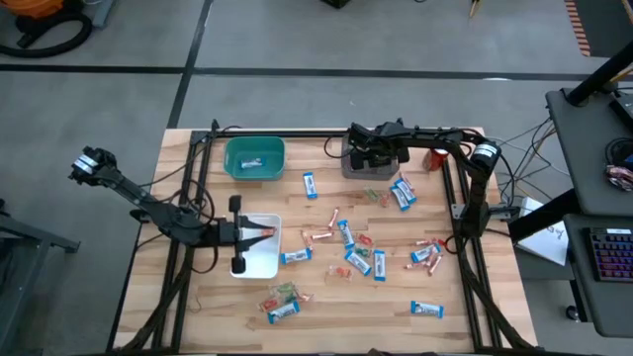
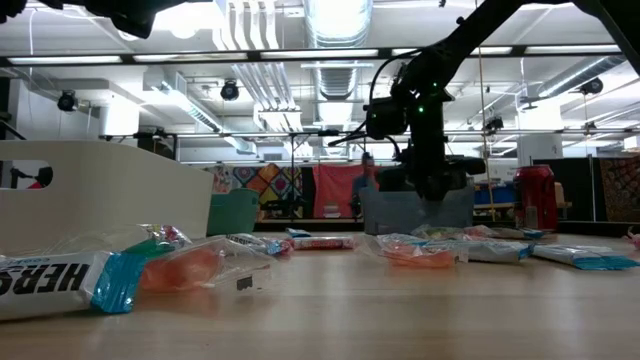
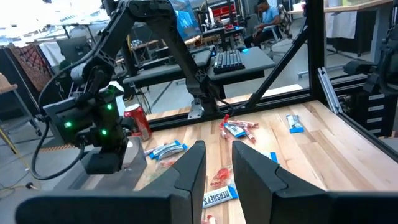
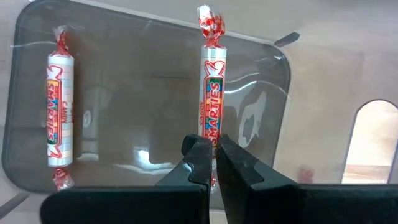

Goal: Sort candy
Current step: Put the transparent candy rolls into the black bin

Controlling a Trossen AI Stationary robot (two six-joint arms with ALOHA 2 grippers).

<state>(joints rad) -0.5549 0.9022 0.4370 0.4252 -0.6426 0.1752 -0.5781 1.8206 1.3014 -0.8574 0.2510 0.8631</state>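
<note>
Your candy is lying mostly scattered on the plank-wood table, its crinkly wrappers catching light. Your right gripper is hanging over the glossy grey bin, pinching one slim Smarties roll beside a second roll inside. Your left gripper is hovering over the white tray, narrowly parted; whether it's holding anything, you can't tell.

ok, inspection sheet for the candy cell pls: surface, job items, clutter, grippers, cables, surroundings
Surface: wooden table, black frame around it.
Job's things: candy scattered mid-table; a blue-and-white bar in the teal bin; grey bin has one Smarties roll lying inside; white bin under the left arm.
Clutter: red soda can at the far right corner.
Grippers: right gripper over the grey bin, shut on a second Smarties roll; left gripper above the white bin, whether it holds anything unclear.
Cables: loose leads beside the table's right side.
Surroundings: workshop; a person seated in the background.
</note>
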